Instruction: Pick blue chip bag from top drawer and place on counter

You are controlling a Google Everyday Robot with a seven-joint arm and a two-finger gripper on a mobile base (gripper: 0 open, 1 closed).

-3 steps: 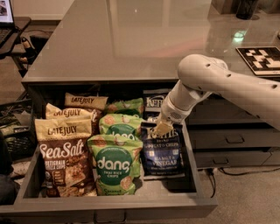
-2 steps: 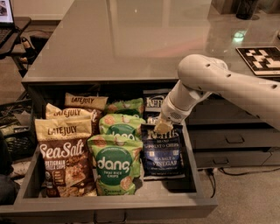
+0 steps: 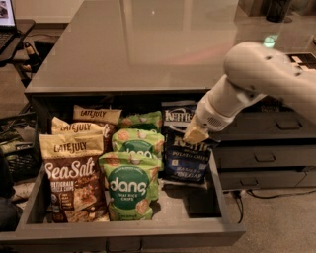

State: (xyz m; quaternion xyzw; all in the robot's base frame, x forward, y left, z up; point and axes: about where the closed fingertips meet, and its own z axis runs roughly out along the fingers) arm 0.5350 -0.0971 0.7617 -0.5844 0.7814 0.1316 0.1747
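Observation:
The top drawer (image 3: 123,239) stands pulled open below the counter (image 3: 148,44). Three navy blue chip bags stand in its right column. The front blue chip bag (image 3: 186,160) stands tilted, with its top edge crumpled. My gripper (image 3: 195,134) comes down from the right on the white arm and is shut on that top edge, just above the drawer's right side. The other two blue bags stand behind it, partly hidden by the arm.
Green Dang bags (image 3: 129,185) fill the drawer's middle and brown Late July bags (image 3: 74,173) its left. Narrower grey drawers with bar handles (image 3: 266,158) are to the right. A dark object (image 3: 276,10) and a printed marker (image 3: 306,59) sit on the counter's far right.
The arm has risen and pulled back to the right. The front blue bag's top has come up with the gripper and the whole bag has risen.

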